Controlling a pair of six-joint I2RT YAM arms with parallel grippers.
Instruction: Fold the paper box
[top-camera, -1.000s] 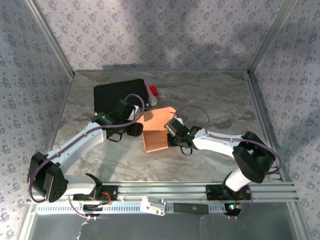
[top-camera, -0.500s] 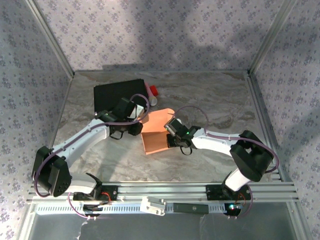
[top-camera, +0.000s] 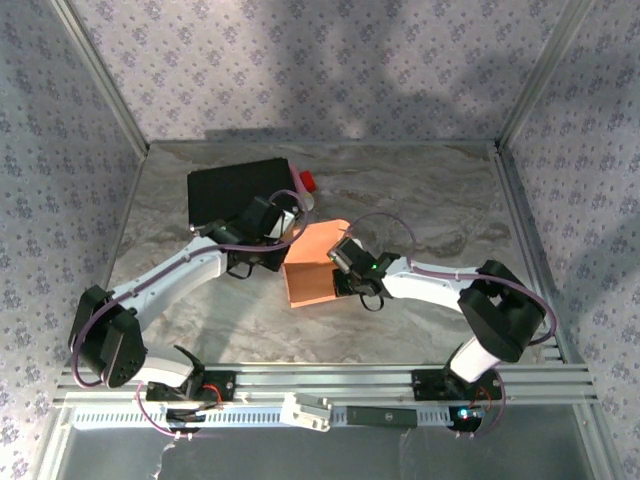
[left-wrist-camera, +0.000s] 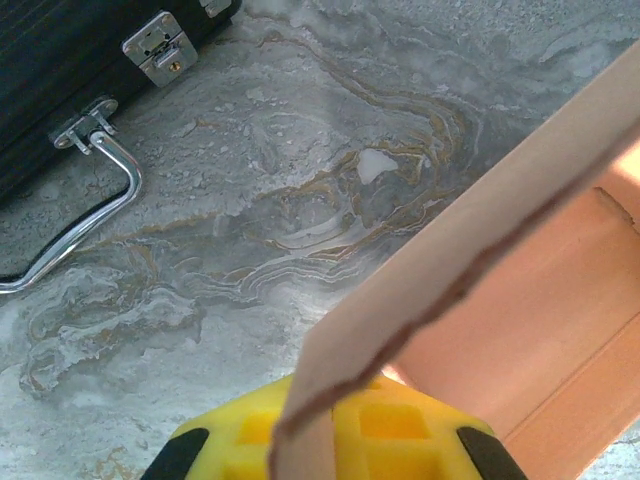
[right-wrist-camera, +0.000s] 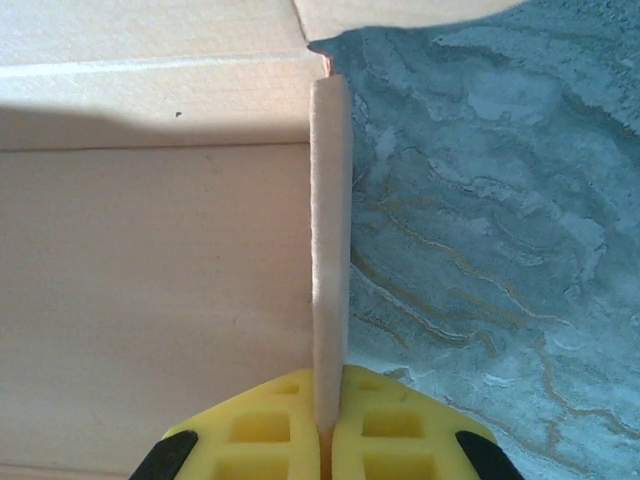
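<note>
White links (top-camera: 170, 272), black joints (top-camera: 500, 320), purple cables (top-camera: 385, 215), yellow tool pads (right-wrist-camera: 250, 430)

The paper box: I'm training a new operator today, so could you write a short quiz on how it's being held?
1. True or false: the paper box lies flat, with neither arm touching it.
2. The right pincer is: A wide open; B shut on the box's cardboard edge; C shut on nothing.
3. Name the dark latched object beyond the left pincer.
Key: 1 false, both pincers grip it; 2 B; 3 the black case.
</note>
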